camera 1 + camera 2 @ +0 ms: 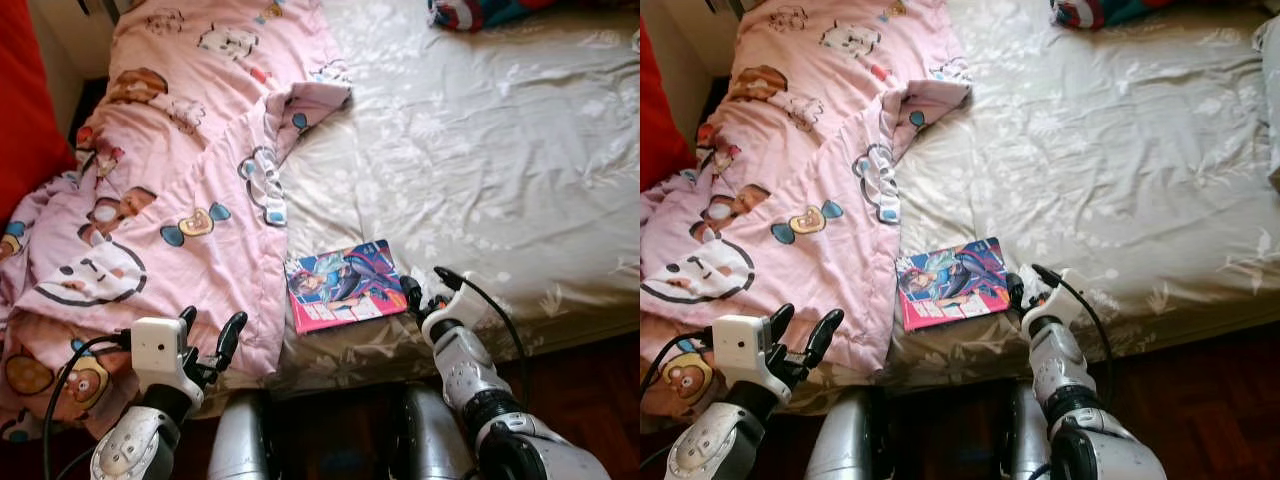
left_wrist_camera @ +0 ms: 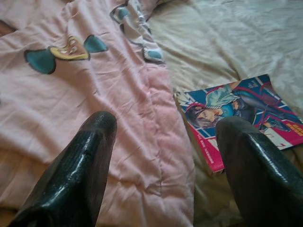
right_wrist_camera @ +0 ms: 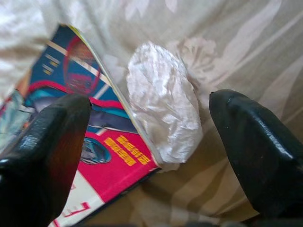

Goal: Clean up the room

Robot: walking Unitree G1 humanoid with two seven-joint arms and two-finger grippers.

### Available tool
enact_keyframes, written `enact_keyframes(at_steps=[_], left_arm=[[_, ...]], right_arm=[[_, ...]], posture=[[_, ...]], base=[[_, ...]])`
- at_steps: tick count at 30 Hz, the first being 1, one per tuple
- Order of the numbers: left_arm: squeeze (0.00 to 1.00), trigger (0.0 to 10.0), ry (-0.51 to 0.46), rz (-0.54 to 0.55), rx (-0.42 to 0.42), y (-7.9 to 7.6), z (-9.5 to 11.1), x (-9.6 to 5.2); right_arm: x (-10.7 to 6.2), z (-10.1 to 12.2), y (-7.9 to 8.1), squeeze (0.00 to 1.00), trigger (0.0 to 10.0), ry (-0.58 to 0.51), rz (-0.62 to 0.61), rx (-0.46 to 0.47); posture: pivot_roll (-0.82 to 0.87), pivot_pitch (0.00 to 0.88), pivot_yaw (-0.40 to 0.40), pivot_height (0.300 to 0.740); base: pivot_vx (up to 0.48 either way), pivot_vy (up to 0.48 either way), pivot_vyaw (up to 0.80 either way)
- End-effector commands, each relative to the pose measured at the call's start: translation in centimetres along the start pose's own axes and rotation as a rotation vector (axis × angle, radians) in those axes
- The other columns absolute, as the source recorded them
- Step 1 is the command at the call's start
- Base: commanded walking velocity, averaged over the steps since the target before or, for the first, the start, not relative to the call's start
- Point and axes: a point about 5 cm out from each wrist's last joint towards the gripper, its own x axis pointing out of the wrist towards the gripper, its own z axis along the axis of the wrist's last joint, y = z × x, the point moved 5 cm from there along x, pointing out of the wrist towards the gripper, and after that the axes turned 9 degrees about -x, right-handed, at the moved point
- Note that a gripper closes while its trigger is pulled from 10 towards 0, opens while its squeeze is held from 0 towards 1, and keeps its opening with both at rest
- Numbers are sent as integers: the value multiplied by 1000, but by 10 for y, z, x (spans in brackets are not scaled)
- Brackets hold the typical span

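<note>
Apparently tissue wad (image 3: pixel 163 106) between spread right end effector (image 3: pixel 149 156) fingers, touching comic book (image 1: pixel 343 284); left end effector (image 1: pixel 208 335) open.

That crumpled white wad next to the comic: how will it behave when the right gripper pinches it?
The crumpled white wad looks like thin plastic or paper, so it is probably very light and will squash rather than resist. Its wrinkled surface should give the fingers some grip. It touches the comic book edge on the soft bedsheet, so a push may nudge both.

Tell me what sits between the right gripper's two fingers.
A crumpled white wad lies on the bedsheet between the right gripper's open fingers, against the comic book's edge, in the right wrist view.
</note>
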Motion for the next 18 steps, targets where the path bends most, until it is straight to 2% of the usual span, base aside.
enact_keyframes(at_steps=[1, 9, 10, 12, 18], left_arm=[[0, 10000, 19, 10, -13, 1, -2, -7], [0, 10000, 33, 26, -15, 0, -2, -14], [0, 10000, 34, 27, -14, 0, -2, -14], [0, 10000, 37, 28, -13, 0, -2, -15], [0, 10000, 40, 31, -11, 0, -1, -16]], right_arm=[[-1, -7, -3, 0, 10000, 25, -25, -2], [0, -7, -7, 0, 10000, 48, -49, -11], [0, -8, -7, 0, 9725, 51, -50, -11], [0, -8, -8, 0, 0, 57, -52, -14], [0, -8, -9, 0, 0, 63, -57, -14]], posture=[[129, 338, 36, 595], [140, 343, 36, 595], [140, 343, 36, 595], [140, 343, 36, 595], [142, 342, 37, 595]], base=[[0, 0, 0], [0, 0, 0], [0, 0, 0], [0, 0, 0], [0, 0, 0]])
